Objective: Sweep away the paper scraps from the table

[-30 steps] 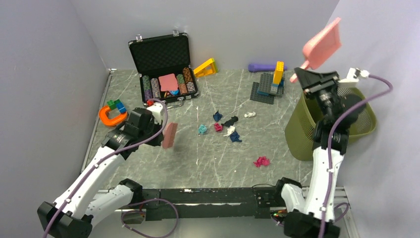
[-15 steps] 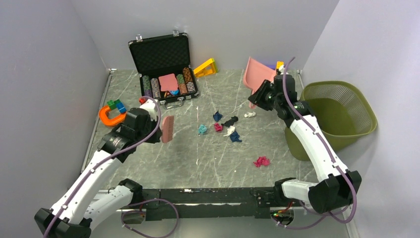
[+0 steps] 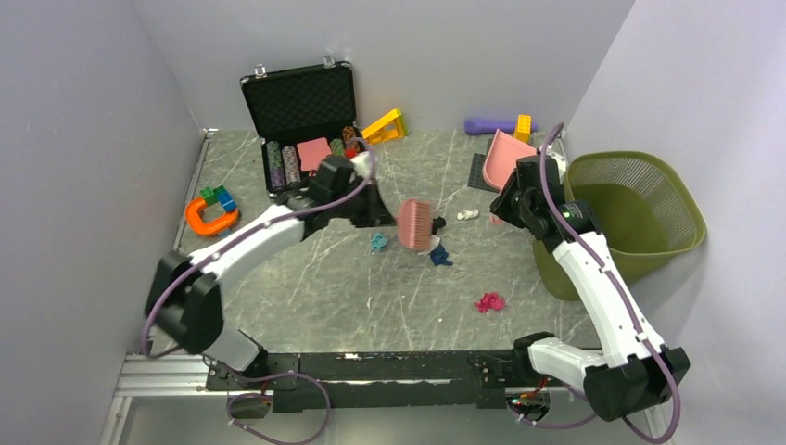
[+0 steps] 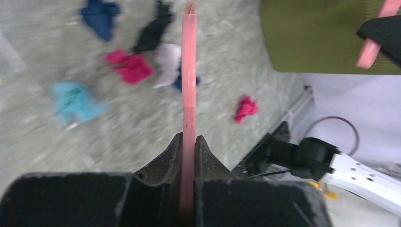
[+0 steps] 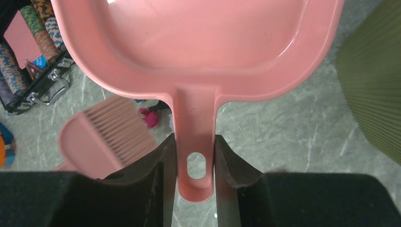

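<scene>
Moved since a second ago: left gripper [image 3: 382,209], from the table's left side out to mid-table; right gripper [image 3: 513,198], down from above the green mesh wastebasket [image 3: 640,215] to the far right of the table [image 3: 306,278]. Left jaws clamped tight on the thin flat handle of the pink brush [image 3: 414,224], brush head over the paper scraps [image 3: 436,248]; contact with the marble impossible to tell. Right jaws narrow, pinching the stem of the pink dustpan [image 3: 508,158], pan tilted up beside the wastebasket. Scraps clustered on the marble between both tools, among them a teal wad [image 4: 75,101] and a white wad [image 4: 165,56]; lone magenta wad [image 3: 489,301] well apart, nearer the arm bases. Open poker-chip case [image 3: 306,130] at the far edge.
</scene>
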{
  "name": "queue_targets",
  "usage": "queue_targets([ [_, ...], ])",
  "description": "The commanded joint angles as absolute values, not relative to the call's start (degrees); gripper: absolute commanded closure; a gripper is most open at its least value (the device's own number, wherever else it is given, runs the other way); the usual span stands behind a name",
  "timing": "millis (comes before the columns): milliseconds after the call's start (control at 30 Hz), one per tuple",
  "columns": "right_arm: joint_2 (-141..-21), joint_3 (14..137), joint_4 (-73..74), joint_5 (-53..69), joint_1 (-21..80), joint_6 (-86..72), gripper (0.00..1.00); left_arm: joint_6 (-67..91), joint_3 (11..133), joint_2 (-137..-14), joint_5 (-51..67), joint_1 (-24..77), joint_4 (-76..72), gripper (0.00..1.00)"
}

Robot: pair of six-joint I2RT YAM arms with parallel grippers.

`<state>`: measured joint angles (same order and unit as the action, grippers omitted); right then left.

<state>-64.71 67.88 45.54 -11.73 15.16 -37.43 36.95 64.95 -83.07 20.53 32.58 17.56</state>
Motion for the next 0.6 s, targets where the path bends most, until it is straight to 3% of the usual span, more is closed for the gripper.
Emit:
queue_targets([
  [0,-60.37,71.17,50.11,-14.79,15.58,-37.71,1.0,43.75,73.61,-92.02,29.72,39.07,4.17,1.0],
  [200,-52.39,67.97,47.35,-13.93,15.64,-34.77,1.0,50.93,80.53,-104.47,43.17,44.9,-8.47,1.0],
  [333,-47.77,66.27,45.83,-14.36,15.59,-33.42,1.0,45.15,87.81,-110.53,44.63,49.72,4.56,1.0],
  [567,-48.05,67.51,51.38,-16.12,15.66,-33.44,1.0,37.67,96.84,-118.46,35.02,55.37,23.75,1.0],
])
